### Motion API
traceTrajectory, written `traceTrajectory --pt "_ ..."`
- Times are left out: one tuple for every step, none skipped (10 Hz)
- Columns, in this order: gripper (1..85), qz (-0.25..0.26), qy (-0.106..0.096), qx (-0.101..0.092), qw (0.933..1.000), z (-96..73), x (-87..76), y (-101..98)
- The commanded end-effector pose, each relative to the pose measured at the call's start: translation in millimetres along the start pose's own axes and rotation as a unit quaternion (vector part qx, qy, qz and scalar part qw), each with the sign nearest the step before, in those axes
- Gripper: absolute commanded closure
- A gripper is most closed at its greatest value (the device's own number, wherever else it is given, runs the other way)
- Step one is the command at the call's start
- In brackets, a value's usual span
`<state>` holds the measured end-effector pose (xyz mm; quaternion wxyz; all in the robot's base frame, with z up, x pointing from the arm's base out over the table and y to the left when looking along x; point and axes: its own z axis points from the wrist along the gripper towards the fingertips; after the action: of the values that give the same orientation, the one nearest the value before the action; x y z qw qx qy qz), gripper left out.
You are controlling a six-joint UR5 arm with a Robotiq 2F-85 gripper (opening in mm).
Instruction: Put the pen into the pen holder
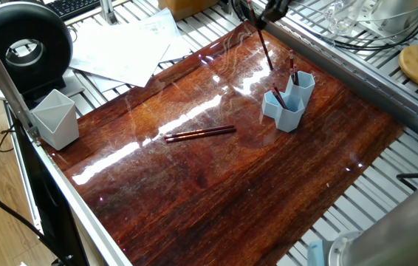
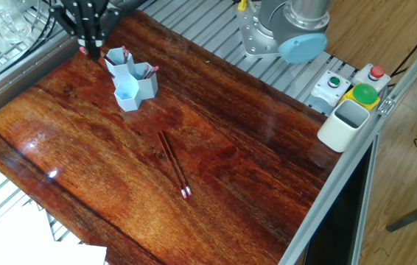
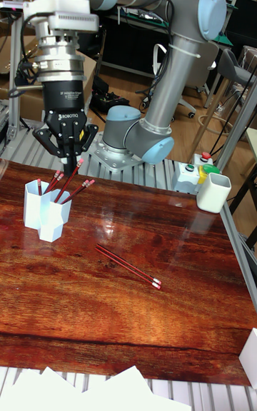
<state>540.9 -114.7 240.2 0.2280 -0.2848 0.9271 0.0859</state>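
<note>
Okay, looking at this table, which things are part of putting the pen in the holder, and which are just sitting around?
Part of the job:
- gripper, shut on a pen
- light blue pen holder, pens already in it
- two pens lying on the table

Just lying about:
- grey-white angular cup
- loose papers
- white bin
- button box

Glossy wooden table [image 1: 216, 185] sitting on a slatted metal bench [image 2: 216, 33].
Light is glaring off the varnish. Loose paper sheets [image 1: 124, 48] and a keyboard [image 1: 72, 6] are lying past one edge, an office chair [image 3: 232, 72] is standing behind, and wood flooring [image 2: 385, 33] is showing beside the bench.
</note>
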Motion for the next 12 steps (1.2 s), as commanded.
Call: traceTrajectory --pt "84.7 0.004 -0.017 0.003 0.9998 10.0 12.1 3.3" --pt "84.7 0.002 -0.021 0.005 0.9998 14.5 14.9 2.8" --pt "84.7 -0.001 -0.019 0.007 0.9998 16.2 18.3 1.5" --pt "84.7 -0.004 -0.019 0.007 0.9998 16.5 19.2 1.1" --pt "84.7 -0.004 -0.019 0.006 0.9998 17.6 19.8 0.9" --pt "84.7 -0.005 -0.019 0.006 0.9998 19.1 20.9 0.1" --pt "84.7 -0.006 -0.019 0.006 0.9998 22.3 23.3 -1.3" --pt "84.7 -0.006 -0.023 0.006 0.9997 26.4 24.6 -3.3" --pt "84.7 -0.007 -0.026 0.006 0.9996 29.8 25.9 -4.7" --pt "84.7 -0.008 -0.028 0.004 0.9996 30.9 27.0 -5.6" --pt "84.7 -0.008 -0.029 0.004 0.9996 32.4 28.4 -6.3" --pt "84.7 -0.008 -0.028 0.004 0.9996 35.4 31.0 -7.6"
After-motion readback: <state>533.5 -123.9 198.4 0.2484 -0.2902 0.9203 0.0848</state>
